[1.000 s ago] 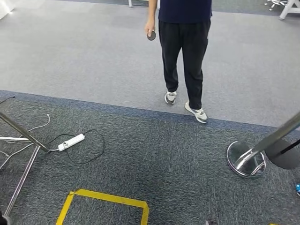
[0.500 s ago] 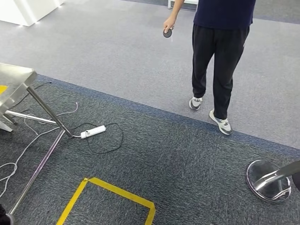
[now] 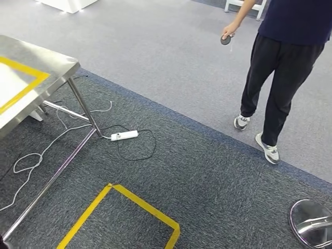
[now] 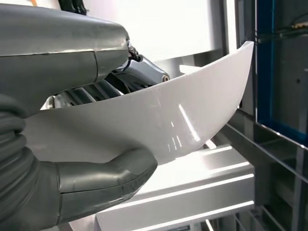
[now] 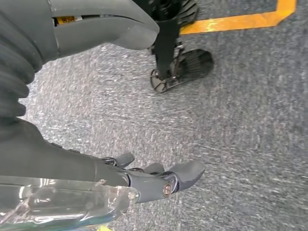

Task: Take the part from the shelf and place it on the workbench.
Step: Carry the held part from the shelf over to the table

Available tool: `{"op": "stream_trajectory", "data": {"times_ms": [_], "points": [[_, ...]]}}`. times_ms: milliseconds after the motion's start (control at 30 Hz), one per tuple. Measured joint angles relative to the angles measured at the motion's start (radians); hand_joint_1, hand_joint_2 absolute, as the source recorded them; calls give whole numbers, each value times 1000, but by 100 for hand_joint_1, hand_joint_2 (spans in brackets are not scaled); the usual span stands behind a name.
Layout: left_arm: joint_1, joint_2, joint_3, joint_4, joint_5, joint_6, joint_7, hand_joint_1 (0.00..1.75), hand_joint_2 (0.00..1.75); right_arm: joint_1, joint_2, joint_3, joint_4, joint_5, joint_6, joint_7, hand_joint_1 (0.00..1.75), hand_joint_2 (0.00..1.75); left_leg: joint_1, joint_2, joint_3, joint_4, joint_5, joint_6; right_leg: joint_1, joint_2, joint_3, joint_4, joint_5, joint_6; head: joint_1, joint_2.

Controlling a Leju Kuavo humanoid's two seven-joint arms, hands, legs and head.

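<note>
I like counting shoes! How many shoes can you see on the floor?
2. One shoe is flat on the light grey carpet; the other shoe is nearer the robot, by the edge of the dark carpet. Both are on the person standing at the right.

- Floor: dark mottled carpet point(image 3: 219, 192) in the near zone, meeting a lighter grey carpet point(image 3: 156, 52) beyond along a dark blue border strip point(image 3: 188, 120).
- Yellow floor tape point(image 3: 141, 206) marks an angular outline on the dark carpet.
- Steel surface point(image 3: 43, 65) at left, bearing a yellow tape frame, on slanted metal legs point(image 3: 84, 108).
- White power strip point(image 3: 124, 136) with a black cable loop lies just beside the leg; white cable point(image 3: 27, 162) trails beneath.
- Polished round stand base point(image 3: 311, 223) at lower right.
- A person point(image 3: 286, 67) stands on the lighter carpet.
</note>
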Motion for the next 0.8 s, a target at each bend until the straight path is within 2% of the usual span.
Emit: {"op": "stream_trajectory", "data": {"times_ms": [33,67,100,133,167,200,233,267,300,333,367,400,433,467,500,533,567,600,633,667,700,733,767,800], "points": [[0,0,0,0,0,-1,0,175,175,0,-2,-5,0,-3,1,-1,0,175,4,-12,1,-2,2,5,-3,28,-17,40,-24,6,4,0],[1,0,0,0,0,-1,0,175,175,0,-3,-10,0,-4,1,-2,0,175,6,-23,0,-2,3,8,-6,62,-46,102,-57,11,9,0],[1,-1,0,0,0,-1,0,175,175,2,-3,-13,0,-6,2,-2,0,175,6,-36,-2,-2,4,11,-8,84,-80,174,-90,14,12,0],[1,-1,0,0,0,-1,0,175,175,3,-3,-16,0,-6,2,-2,0,175,7,-49,-3,-2,5,12,-9,94,-111,236,-113,15,13,0],[2,-2,0,0,0,-1,0,175,175,5,-3,-18,0,-7,2,-2,0,175,7,-63,-4,-1,5,13,-9,98,-130,270,-117,16,13,0],[3,-2,0,0,0,-1,0,175,175,7,-3,-21,0,-7,2,-2,0,175,7,-78,-4,-1,6,12,-10,100,-129,261,-100,16,13,0],[4,-2,0,0,0,-1,0,175,175,7,-4,-23,0,-7,2,-2,0,175,8,-93,-3,0,7,10,-12,106,-108,212,-65,15,13,0],[5,-2,0,0,0,-1,0,175,175,8,-5,-26,0,-7,2,-2,0,175,9,-107,-3,1,7,8,-15,120,-75,139,-25,15,13,0],[5,-3,0,0,0,-1,0,175,175,8,-6,-28,0,-7,3,-2,0,175,9,-119,-4,3,8,3,-18,143,-42,68,2,15,14,0],[5,-3,0,0,0,-1,0,175,175,7,-6,-30,0,-7,3,-2,0,175,8,-129,-6,5,9,-2,-21,162,-19,16,18,13,13,0],[5,-3,1,0,0,-1,0,175,175,6,-6,-32,0,-7,3,-3,0,175,9,-139,-10,5,11,-8,-22,174,-6,-11,22,11,13,0],[5,-3,1,0,0,-1,0,175,175,5,-6,-33,0,-7,3,-3,0,175,9,-149,-13,4,15,-15,-20,175,-2,-16,19,6,13,0],[6,-3,2,0,0,-1,0,175,175,4,-6,-34,0,-7,3,-3,0,175,12,-159,-16,2,19,-22,-19,164,-1,-17,23,-1,13,0],[8,-3,4,0,0,-1,0,175,175,3,-6,-34,0,-7,3,-3,0,175,12,-155,-19,3,19,-27,-19,153,1,-18,26,-8,13,0],[8,-2,5,0,0,-1,0,175,175,3,-6,-34,0,-7,3,-3,0,175,12,-138,-26,15,10,-32,-19,142,1,-20,29,-15,10,0],[8,-2,7,0,0,-1,0,175,175,3,-6,-35,0,-7,3,-4,0,175,10,-112,-42,46,-11,-35,-20,131,0,-23,32,-22,7,0],[7,-1,7,0,0,-1,0,175,175,4,-7,-35,0,-7,3,-4,0,175,8,-83,-66,100,-43,-38,-19,119,0,-24,33,-27,4,0],[6,-1,8,1,0,-1,0,175,175,6,-7,-35,0,-7,3,-5,0,175,8,-63,-98,169,-79,-41,-18,107,-2,-24,33,-30,1,0],[6,-1,8,1,0,-1,0,175,175,8,-8,-35,0,-5,3,-5,0,175,9,-56,-129,236,-107,-43,-17,93,-2,-24,32,-32,0,0],[6,-1,8,1,0,-1,0,175,175,10,-8,-35,0,-3,3,-4,0,175,9,-53,-149,281,-120,-44,-16,80,-3,-24,31,-33,0,0],[7,-1,8,1,0,-1,0,175,175,10,-8,-35,0,0,4,-4,0,175,10,-51,-151,290,-113,-44,-15,67,-3,-24,31,-33,0,0],[7,-1,8,2,0,-2,0,175,175,10,-7,-35,0,3,7,-3,0,175,9,-48,-134,261,-90,-43,-15,54,-2,-24,30,-33,0,0],[7,-1,8,2,-1,-2,0,175,175,8,-6,-35,0,5,11,-2,0,175,8,-35,-101,201,-57,-40,-15,42,0,-24,28,-31,0,0],[7,-1,8,2,-1,-2,0,175,175,7,-5,-35,0,6,15,0,0,175,5,-6,-62,130,-29,-38,-12,31,3,-23,26,-28,0,0]]}}
